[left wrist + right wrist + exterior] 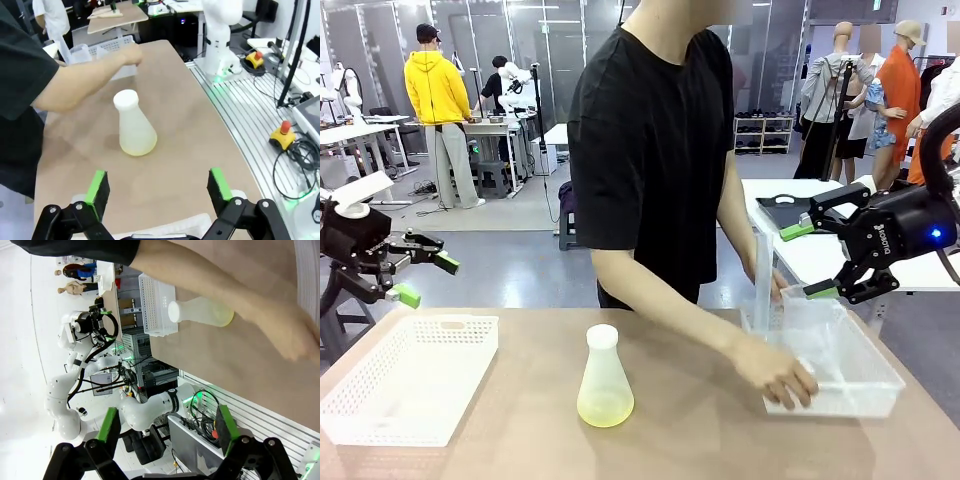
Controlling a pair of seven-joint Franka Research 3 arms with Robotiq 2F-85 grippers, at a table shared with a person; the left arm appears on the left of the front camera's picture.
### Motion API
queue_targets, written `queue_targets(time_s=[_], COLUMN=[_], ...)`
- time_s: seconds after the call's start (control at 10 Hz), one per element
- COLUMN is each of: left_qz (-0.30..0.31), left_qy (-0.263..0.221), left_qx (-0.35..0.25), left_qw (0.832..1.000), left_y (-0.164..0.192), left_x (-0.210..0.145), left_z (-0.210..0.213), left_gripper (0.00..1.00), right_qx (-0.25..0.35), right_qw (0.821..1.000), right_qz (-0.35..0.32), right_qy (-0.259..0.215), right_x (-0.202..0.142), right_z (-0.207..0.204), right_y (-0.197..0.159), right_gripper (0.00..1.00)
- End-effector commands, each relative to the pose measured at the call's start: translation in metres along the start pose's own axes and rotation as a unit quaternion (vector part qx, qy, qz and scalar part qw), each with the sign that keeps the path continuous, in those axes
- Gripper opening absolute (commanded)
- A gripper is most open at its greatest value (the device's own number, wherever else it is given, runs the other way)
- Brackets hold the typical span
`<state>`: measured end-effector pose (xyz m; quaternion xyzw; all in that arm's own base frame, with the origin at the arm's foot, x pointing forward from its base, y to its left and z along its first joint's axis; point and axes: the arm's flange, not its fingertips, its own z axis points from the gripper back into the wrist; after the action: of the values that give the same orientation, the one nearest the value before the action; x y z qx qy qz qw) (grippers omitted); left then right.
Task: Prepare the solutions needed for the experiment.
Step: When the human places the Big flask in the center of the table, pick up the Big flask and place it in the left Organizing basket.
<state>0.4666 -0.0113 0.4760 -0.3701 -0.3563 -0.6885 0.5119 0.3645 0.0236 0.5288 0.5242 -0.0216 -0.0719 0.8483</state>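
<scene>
A translucent conical flask (605, 380) with a white stopper stands mid-table, and the pale yellow solution (605, 406) lies in its bottom. The same flask (134, 127) stands ahead of my left gripper (158, 186), whose jaws are wide open and empty. My left gripper (427, 280) hovers off the table's left end. My right gripper (808, 261) hangs open above the clear tray (865, 385), with nothing between its fingers. The person's hands hold that tray. A tall clear cylinder (763, 270) stands upright at the tray's far left corner. In the right wrist view the flask (202, 311) lies beyond my right gripper (167, 424).
A white perforated basket (410, 375) sits on the table's left part, below my left gripper. The person (655, 150) stands at the far side, leaning an arm across the right half. Bare tabletop (690, 430) lies between flask and tray.
</scene>
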Motion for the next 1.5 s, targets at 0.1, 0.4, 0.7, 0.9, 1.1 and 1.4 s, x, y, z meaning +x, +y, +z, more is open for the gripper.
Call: queue_targets(time_s=[0.1, 0.4, 0.7, 0.9, 1.1, 1.4], left_qz=[0.036, -0.019, -0.102, -0.099, -0.122, -0.138], left_qy=[0.016, 0.003, -0.026, -0.027, -0.021, -0.007], left_qx=[0.017, -0.027, -0.115, -0.161, -0.186, -0.213], left_qw=[0.999, 0.999, 0.988, 0.982, 0.975, 0.967], left_y=[-0.007, 0.032, 0.080, 0.091, 0.102, 0.117], left_x=[0.009, -0.006, -0.002, -0.010, -0.018, -0.031], left_z=[0.000, 0.005, -0.021, -0.066, -0.109, -0.158], left_gripper=[1.00, 1.00, 1.00, 1.00, 1.00, 1.00], right_qx=[0.007, 0.007, 0.007, 0.007, 0.007, 0.007], right_qw=[1.000, 1.000, 1.000, 1.000, 1.000, 1.000], right_qz=[0.002, 0.002, 0.002, 0.002, 0.002, 0.002], right_qy=[-0.002, -0.002, -0.002, -0.002, -0.002, -0.002], right_x=[0.000, 0.000, 0.000, 0.000, 0.000, 0.000], right_z=[0.001, 0.001, 0.001, 0.001, 0.001, 0.001], right_y=[0.002, 0.002, 0.002, 0.002, 0.002, 0.002], right_gripper=[0.96, 0.96, 0.96, 0.96, 0.96, 0.96])
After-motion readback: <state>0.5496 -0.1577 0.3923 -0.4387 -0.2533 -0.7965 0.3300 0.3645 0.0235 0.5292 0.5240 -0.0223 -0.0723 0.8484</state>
